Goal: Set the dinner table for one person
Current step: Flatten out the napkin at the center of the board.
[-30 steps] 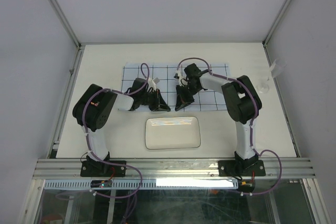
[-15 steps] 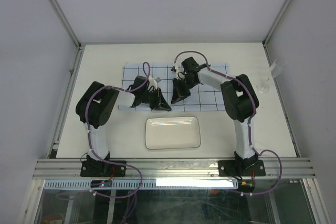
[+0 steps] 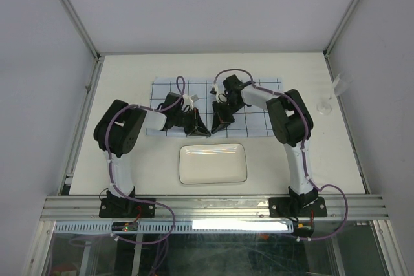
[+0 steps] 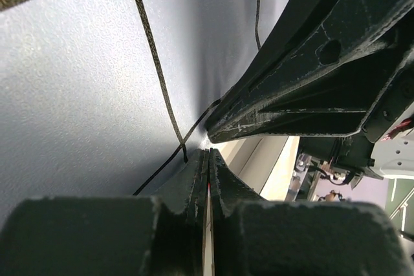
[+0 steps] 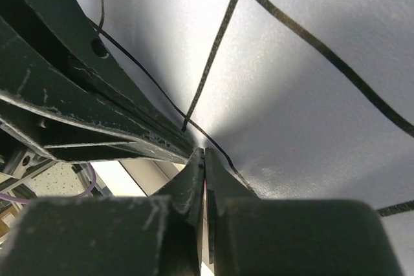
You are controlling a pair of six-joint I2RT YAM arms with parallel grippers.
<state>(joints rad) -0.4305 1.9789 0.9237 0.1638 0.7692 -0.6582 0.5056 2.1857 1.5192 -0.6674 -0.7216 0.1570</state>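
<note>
Top view: the dinner table [image 3: 123, 82] carries the grid cloth [image 3: 162, 92] toward its far edge, long axis left-right. The white plate [image 3: 212, 163] sits by the near edge. The left gripper [image 3: 197, 131] and right gripper [image 3: 217, 126] meet at the middle of the cloth's near hem.
Left wrist: jaws pinched shut on the hem.
Right wrist: same, nipping the hem. Cloth spreads beyond both; both arms equally near.

1. Left arm [image 3: 119, 135], right arm [image 3: 292, 119]: white links are joined by bulky black joint housings.
2. Purple cables [image 3: 230, 73]: thin and looped, clipped along both arms.
3. Bases [image 3: 126, 207]: black mounting plates are fitted.
4. Left gripper [image 4: 208, 153], right gripper [image 5: 204, 153]: matte black tapered fingers, scuffed with pale scratches.
</note>
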